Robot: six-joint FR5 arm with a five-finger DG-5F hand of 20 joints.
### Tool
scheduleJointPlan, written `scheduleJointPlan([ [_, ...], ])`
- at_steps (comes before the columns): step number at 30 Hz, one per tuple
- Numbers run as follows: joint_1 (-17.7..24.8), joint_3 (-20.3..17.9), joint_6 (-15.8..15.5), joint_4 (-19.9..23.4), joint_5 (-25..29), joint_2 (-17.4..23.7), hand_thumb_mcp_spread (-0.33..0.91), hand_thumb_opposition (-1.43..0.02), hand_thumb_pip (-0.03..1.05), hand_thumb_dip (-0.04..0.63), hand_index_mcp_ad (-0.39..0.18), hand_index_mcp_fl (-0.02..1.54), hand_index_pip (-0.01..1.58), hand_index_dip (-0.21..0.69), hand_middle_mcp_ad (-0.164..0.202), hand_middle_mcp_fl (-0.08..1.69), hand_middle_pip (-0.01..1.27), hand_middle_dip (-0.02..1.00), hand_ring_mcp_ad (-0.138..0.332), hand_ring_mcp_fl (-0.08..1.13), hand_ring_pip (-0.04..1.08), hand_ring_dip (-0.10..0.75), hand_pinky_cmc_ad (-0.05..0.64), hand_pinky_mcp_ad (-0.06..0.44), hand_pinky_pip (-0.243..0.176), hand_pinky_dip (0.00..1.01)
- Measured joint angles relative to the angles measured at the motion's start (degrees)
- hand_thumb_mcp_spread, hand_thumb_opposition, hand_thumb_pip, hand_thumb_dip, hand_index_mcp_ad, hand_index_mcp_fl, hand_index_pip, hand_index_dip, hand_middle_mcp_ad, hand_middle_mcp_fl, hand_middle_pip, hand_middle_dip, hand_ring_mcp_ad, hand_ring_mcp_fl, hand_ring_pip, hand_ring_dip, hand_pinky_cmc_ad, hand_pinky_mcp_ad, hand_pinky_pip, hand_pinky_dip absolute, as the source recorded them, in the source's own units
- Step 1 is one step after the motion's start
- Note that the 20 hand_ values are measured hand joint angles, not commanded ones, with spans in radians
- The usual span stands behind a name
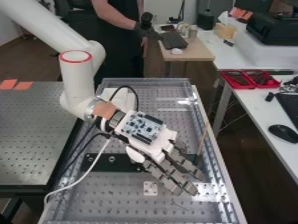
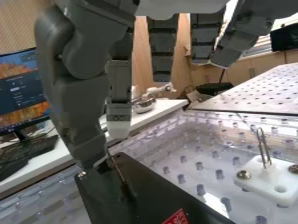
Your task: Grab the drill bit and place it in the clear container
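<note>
In the high view the hand (image 1: 159,165) is over the lower middle of the bench, its fingers extended and slightly spread. The hand (image 2: 120,102) hangs into the wrist view with straight fingers and the thumb pointing down. A thin, dark drill bit (image 2: 120,173) stands at a slant on the black plate (image 2: 156,192), its upper end close beside the thumb's tip. The fingers are not curled round it. In the high view the black plate (image 1: 100,163) lies partly beneath the hand.
A white block (image 2: 269,177) with a metal wire loop and bolts is fixed to the glossy perforated bench surface (image 2: 199,150). Raised rails edge the bench. Red trays (image 1: 249,79) and a mouse (image 1: 283,133) rest on the right-hand table. Cables (image 1: 83,175) trail left of the hand.
</note>
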Motion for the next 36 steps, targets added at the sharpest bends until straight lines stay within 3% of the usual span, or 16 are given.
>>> scheduleJointPlan([
  [13,-0.1,0.4,0.2,0.0,-0.3,-0.5,0.61,-0.87,0.34,0.223,-0.175,0.56,0.91,0.279,0.079,0.21,0.15,0.17,0.201,0.03,0.1,-0.021,0.325,0.171,-0.089,0.18],
  [21,-0.3,1.0,0.1,-0.2,-0.6,-1.0,0.66,-0.87,0.34,0.223,-0.175,0.68,1.0,0.279,0.079,0.21,0.14,0.17,0.201,0.05,0.1,-0.021,0.325,0.171,-0.089,0.18],
  [36,-0.8,1.9,0.1,-0.6,-1.0,-1.4,0.66,-0.87,0.34,0.223,-0.176,0.68,1.04,0.286,0.079,0.21,0.14,0.17,0.201,0.05,0.1,-0.021,0.325,0.171,-0.089,0.18],
])
